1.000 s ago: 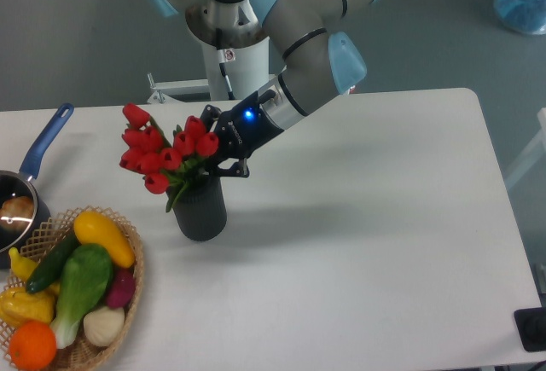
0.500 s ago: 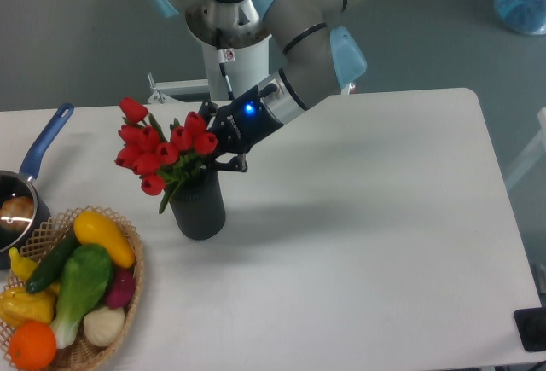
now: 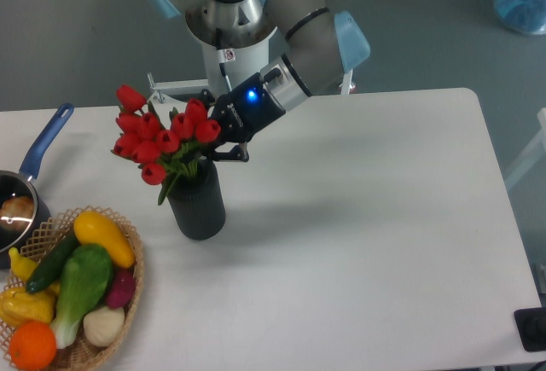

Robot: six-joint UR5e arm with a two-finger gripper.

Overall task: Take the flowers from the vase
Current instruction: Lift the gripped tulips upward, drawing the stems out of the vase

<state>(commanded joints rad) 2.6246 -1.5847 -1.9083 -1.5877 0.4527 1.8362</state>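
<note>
The one camera looks down at a white table (image 3: 358, 217). One robot arm (image 3: 307, 38) reaches in from the far edge. Its gripper (image 3: 213, 142) is black with a small blue light. It is pressed into the bunch of flowers (image 3: 158, 136), just above the rim of the vase. The fingers, mostly behind the blooms and leaves, are closed on the stems.

The flowers are red tulips, about ten of them, with green leaves. They lean toward the left edge of the table. Their stems go down into the one dark vase (image 3: 198, 205). The vase stands upright in the left half of the table, nearer the front edge than the far edge.

In the front left corner sits one basket (image 3: 128, 290) with vegetables in it: a yellow one, a green one, an orange one, a white one and more. At the left edge, one pan (image 3: 17, 196) with a blue handle is partly cut off.
</note>
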